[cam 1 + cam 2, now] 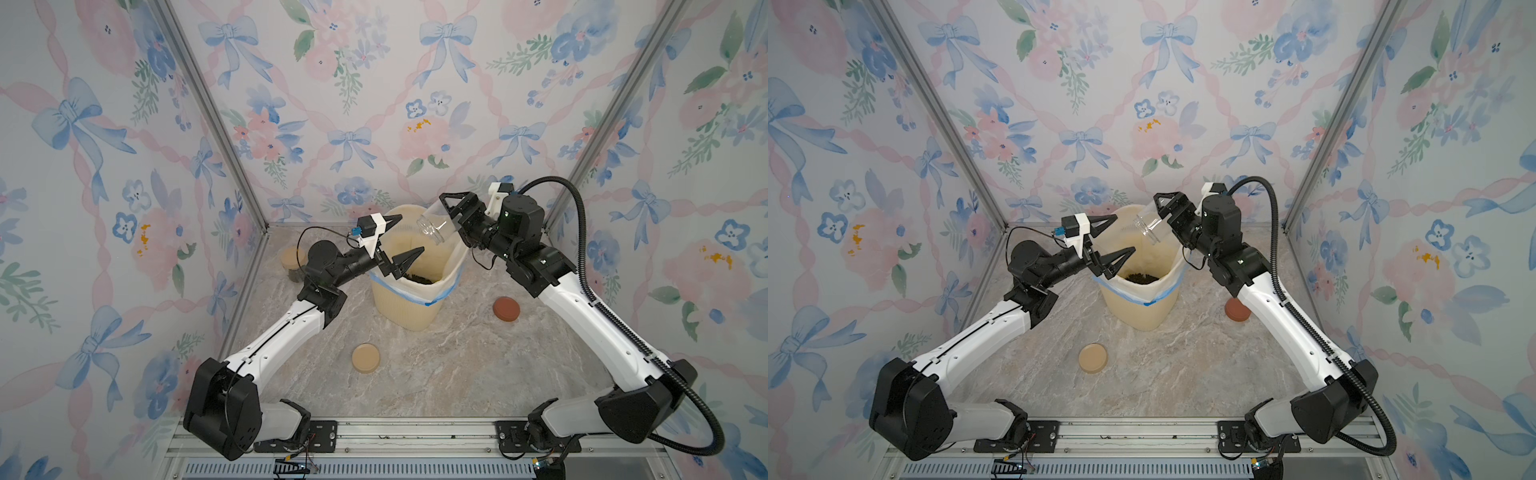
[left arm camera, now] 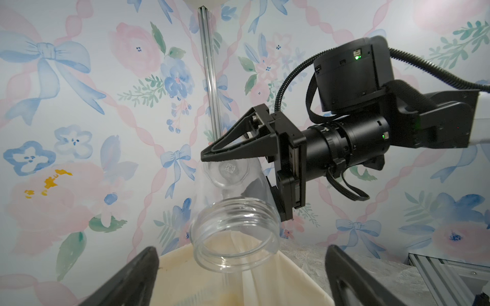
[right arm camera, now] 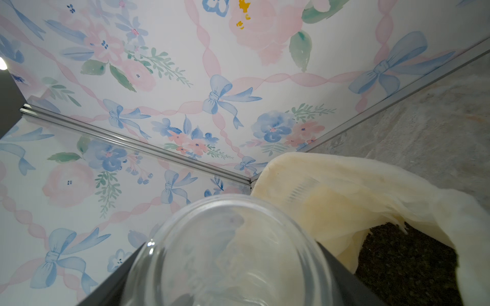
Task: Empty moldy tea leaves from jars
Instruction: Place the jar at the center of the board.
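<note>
your right tool [image 1: 449, 218] grasps a clear jar [image 1: 433, 229] across its body near the base, mouth tilted down over the lined bin [image 1: 415, 307]. the jar looks empty. the moldy tea leaves [image 1: 417, 279] lie heaped in the bin's bottom. your left tool [image 1: 411, 232] is released, jaws wide, just above the bin's rim.

judgement: the glass is rigid, smooth and breakable, and light when empty. grip the straight wall, not the threaded neck.

one lidded jar [image 1: 293, 264], leaves inside, stands on the tabletop [image 1: 457, 365] behind the left arm [image 1: 291, 324].
</note>
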Robot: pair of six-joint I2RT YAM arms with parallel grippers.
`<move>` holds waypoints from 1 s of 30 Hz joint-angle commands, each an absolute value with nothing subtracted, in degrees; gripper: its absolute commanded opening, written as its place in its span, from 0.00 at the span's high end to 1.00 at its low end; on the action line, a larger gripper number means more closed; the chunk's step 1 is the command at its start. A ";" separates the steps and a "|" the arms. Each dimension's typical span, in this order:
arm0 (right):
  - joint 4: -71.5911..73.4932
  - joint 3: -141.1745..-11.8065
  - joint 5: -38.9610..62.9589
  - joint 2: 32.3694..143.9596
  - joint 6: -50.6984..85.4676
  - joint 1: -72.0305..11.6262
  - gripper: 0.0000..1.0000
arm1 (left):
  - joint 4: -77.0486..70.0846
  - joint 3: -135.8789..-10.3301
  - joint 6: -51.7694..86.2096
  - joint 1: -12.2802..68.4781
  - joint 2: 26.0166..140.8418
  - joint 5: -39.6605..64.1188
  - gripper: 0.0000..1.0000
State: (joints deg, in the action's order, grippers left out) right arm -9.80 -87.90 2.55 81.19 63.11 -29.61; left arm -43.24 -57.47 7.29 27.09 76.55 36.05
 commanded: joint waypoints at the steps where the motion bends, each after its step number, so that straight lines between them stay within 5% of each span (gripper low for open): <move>1: -3.61 -87.88 2.08 78.59 66.63 -29.18 0.27 | -44.31 -59.33 4.30 27.75 77.81 36.20 0.02; 30: 1.73 -79.47 -1.93 73.83 72.13 -30.52 0.28 | -30.04 -73.43 -2.11 38.19 87.80 16.71 0.02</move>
State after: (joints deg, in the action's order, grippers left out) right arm -4.08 -79.68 -0.91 75.66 70.59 -29.85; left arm -31.03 -71.68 -1.56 37.69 87.11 20.64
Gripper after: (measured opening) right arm 0.877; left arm 0.979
